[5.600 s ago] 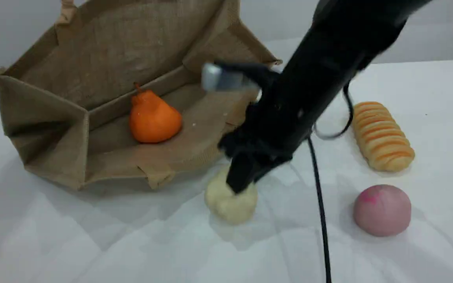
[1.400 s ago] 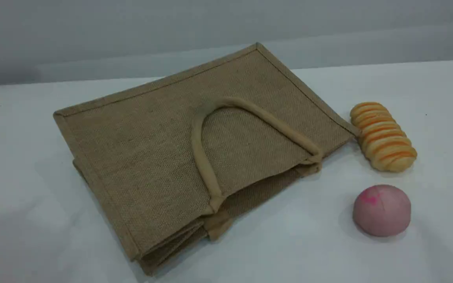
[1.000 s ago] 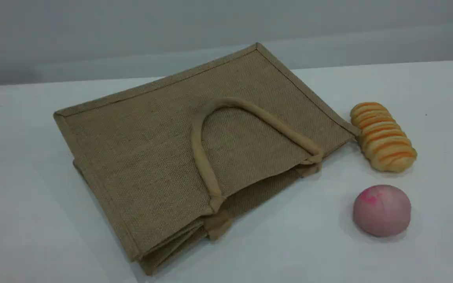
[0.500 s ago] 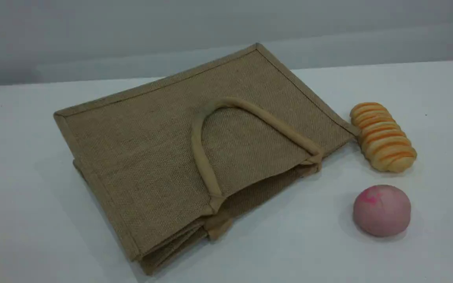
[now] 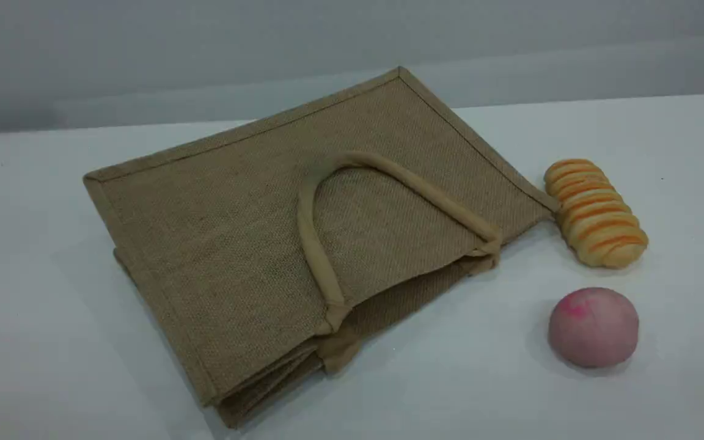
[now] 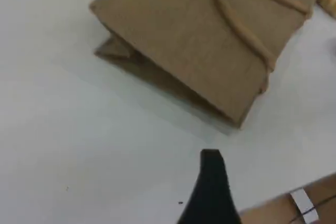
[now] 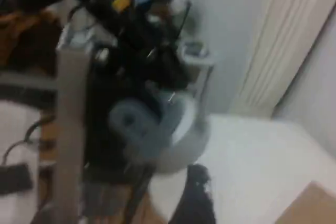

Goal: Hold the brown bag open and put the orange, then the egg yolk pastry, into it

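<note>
We see a striped bread loaf (image 5: 596,211) at the right corner of the brown bag (image 5: 223,244) and a pink bun (image 5: 593,327) apart, neither blocking its mouth. The bag lies flat on the white table (image 5: 52,342), mouth toward the near right, its long axis running near-left to far-right. The right gripper (image 7: 195,195) is open and empty; whether the left gripper (image 6: 212,182) is open we cannot tell.

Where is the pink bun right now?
In the scene view, the pink bun lies at the right, nearer the camera than the striped loaf, apart from the bag to its left.
</note>
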`<state>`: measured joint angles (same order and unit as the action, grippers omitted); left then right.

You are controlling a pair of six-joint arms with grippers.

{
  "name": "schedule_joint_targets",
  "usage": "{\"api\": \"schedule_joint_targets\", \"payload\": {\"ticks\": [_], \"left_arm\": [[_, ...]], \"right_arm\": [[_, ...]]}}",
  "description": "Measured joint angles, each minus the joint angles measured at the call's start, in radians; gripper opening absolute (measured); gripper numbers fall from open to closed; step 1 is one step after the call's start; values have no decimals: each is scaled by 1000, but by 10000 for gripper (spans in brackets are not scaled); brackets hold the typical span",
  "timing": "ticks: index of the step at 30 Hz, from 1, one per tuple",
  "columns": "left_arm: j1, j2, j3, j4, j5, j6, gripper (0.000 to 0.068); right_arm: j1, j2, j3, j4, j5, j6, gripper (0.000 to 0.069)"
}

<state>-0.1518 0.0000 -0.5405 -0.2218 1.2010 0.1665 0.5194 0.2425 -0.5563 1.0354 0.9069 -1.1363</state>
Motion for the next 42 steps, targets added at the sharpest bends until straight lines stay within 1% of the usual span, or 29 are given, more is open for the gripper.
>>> {"api": "schedule_joint_targets", "payload": {"ticks": [3,7,10,12,15,18,21,24,30,33,35,38,42], "left_arm": [[0,0,-1,16,0,0,508],[0,0,-1,15,0,0,507],[0,0,-2,15,0,0,507],[0,0,-2,15,0,0,507],[0,0,-2,15,0,0,507],[0,0,-2,15,1,0,507],[0,0,-2,15,2,0,505],[0,0,-2,15,2,1,505],[0,0,-2,15,2,1,505],[0,0,-2,15,2,1,505],[0,0,-2,15,2,1,505],[0,0,-2,16,2,2,505],[0,0,-2,16,2,1,505]], "right_arm": [[0,-61,-6,-113,76,139,544],[0,-169,-52,-297,122,336,544],[0,-237,-71,-457,167,534,544],[-1,-245,-71,-584,208,654,544],[-1,-244,-71,-729,237,809,544],[-1,-244,-71,-831,269,910,544],[-1,-243,-70,-884,273,946,544],[-1,-243,-60,-886,266,946,544],[-1,-243,29,-875,213,951,544],[-1,-243,27,-873,165,950,544],[-1,-242,44,-873,192,950,544],[-1,-243,48,-873,159,950,544],[-1,-243,48,-872,164,951,544]]}}
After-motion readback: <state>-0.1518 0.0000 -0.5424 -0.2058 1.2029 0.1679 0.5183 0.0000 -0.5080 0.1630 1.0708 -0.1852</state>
